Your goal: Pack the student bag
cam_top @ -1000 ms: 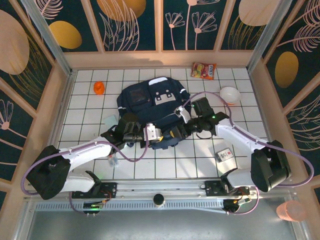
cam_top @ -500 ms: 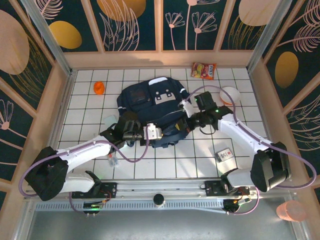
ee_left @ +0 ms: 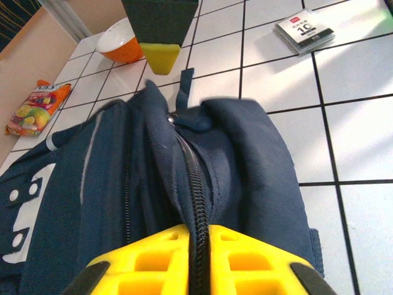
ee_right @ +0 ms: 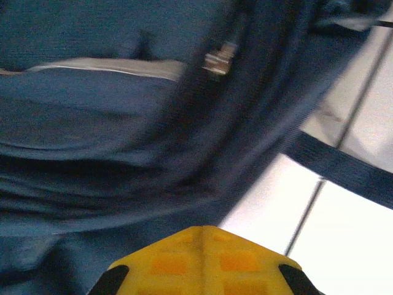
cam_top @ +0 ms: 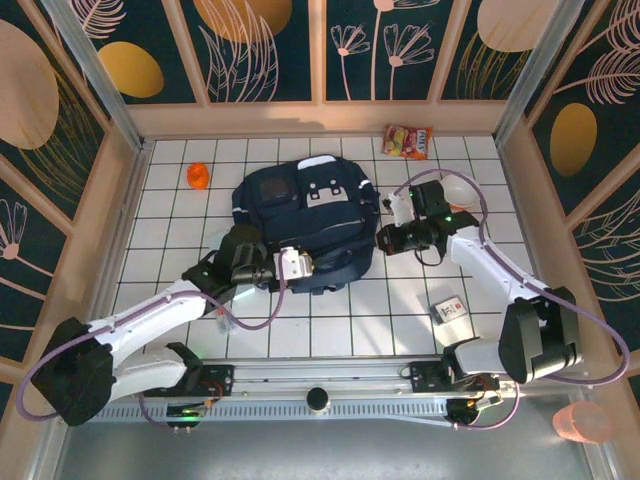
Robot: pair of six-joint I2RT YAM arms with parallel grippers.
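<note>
The student bag, navy-blue with white trim, lies in the middle of the tiled floor. My left gripper is at its near edge. In the left wrist view its yellow fingers pinch the bag's black zipper line between them. My right gripper hangs just off the bag's right side, shut and holding nothing. Its yellow tip points down beyond the bag in the left wrist view. In the blurred right wrist view the closed fingers hover over the bag's fabric, near a metal zip pull.
A snack packet lies at the back right, and a white bowl with an orange outside sits right of the bag. A small card box lies front right, an orange object back left. Wooden walls enclose the floor.
My right gripper shut and drew back to the right, out from over the bag's near opening. The left arm pulled back left, and the bag settled flatter.
</note>
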